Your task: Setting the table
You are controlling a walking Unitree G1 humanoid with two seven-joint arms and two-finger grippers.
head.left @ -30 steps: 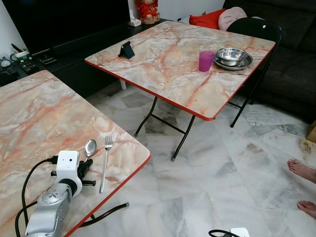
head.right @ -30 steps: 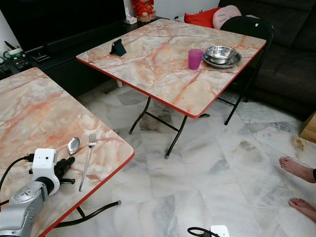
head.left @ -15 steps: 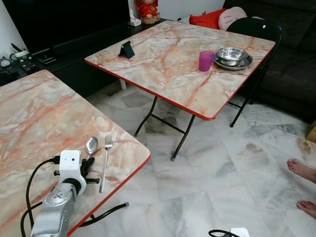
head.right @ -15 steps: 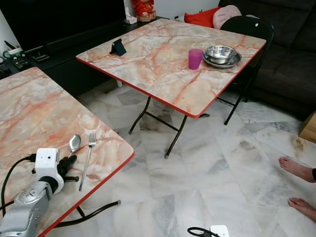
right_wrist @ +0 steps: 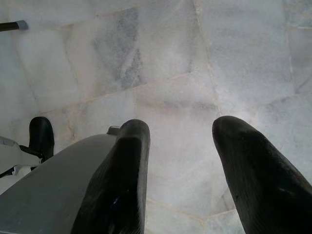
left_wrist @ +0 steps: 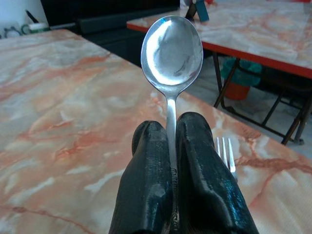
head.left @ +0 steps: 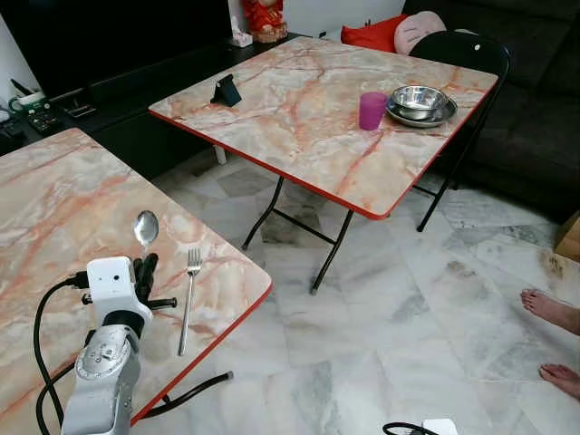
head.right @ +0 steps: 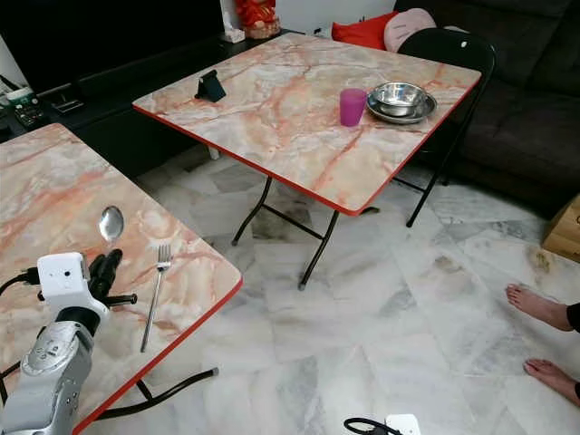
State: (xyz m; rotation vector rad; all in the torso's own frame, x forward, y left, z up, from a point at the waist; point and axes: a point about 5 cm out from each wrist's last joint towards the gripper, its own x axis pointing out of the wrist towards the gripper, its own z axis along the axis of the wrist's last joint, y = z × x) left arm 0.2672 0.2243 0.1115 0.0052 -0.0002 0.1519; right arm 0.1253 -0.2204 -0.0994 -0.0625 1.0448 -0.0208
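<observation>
Two pieces of cutlery sit at the near desk (head.left: 54, 208) in the lower left of the frame, and the table-setting looks barely begun. At upper right, a far desk (head.left: 308, 136) already carries a purple cup (head.left: 372, 110) beside a steel bowl (head.left: 419, 98) nested on a plate (head.left: 442, 115). Still to be brought over, by the look of it, is the cutlery. The left pincer (left_wrist: 170, 146) is clamped on the handle of the spoon (left_wrist: 171, 51), whose bowl stands up clear of the near desk. A fork (head.left: 188, 299) lies flat just beside that pincer. The right pincer (right_wrist: 183, 165) hangs with fingers apart over the marble floor (head.left: 408, 308). A person's bare feet (head.left: 553, 313) edge in at lower right.
</observation>
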